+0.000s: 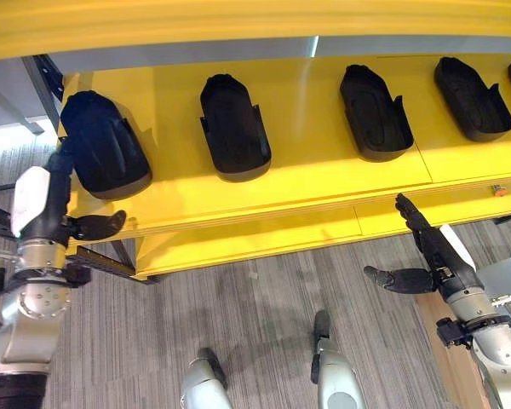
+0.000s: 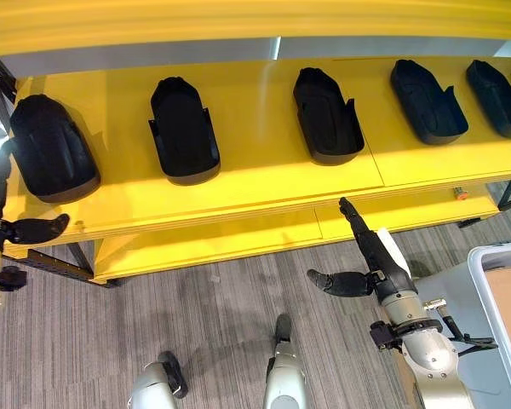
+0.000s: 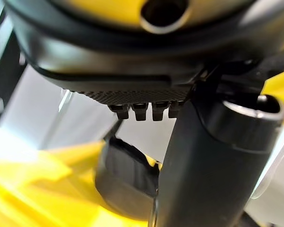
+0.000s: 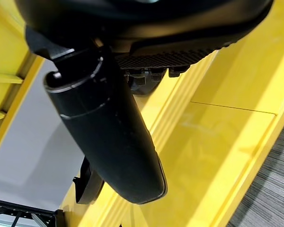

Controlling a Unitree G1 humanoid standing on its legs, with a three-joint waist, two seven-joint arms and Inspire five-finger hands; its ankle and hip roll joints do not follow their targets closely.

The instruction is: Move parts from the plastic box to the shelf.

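Shelf (image 1: 324, 183), yellow, spans left eye view w/ dark moulded parts in a row: leftmost part (image 1: 102, 143) at 9 o'clock, second part (image 1: 233, 128) toward 11, third part (image 1: 374, 112) toward 1, fourth part (image 1: 471, 98) at 2. Left hand (image 1: 58, 217) sits at 8 o'clock, fingers straight and reaching up beside leftmost part's left side, thumb out to the side, not curled round anything; whether fingers touch the part can't be told. Right hand (image 1: 426, 251) at 4 o'clock, below shelf's front edge, fingers straight, thumb spread, holding nothing. Right eye view: same row, plus rim of plastic box (image 2: 494, 256) at 4 o'clock by robot's right side; contents unclear. Left wrist view: leftmost part seen past thumb, on yellow board, close to hand. Right wrist view: thumb in front, yellow shelf edge beyond, nothing in the hand. Risk, as judgement: leftmost part lies near shelf's left end and front lip, so a careless pull-back or nudge by left hand could drag it off. Right hand rising straight up could clip the front edge. Room: wide free gaps btwn parts, esp. btwn second and third; open floor (image 1: 264, 307) below for both arms.
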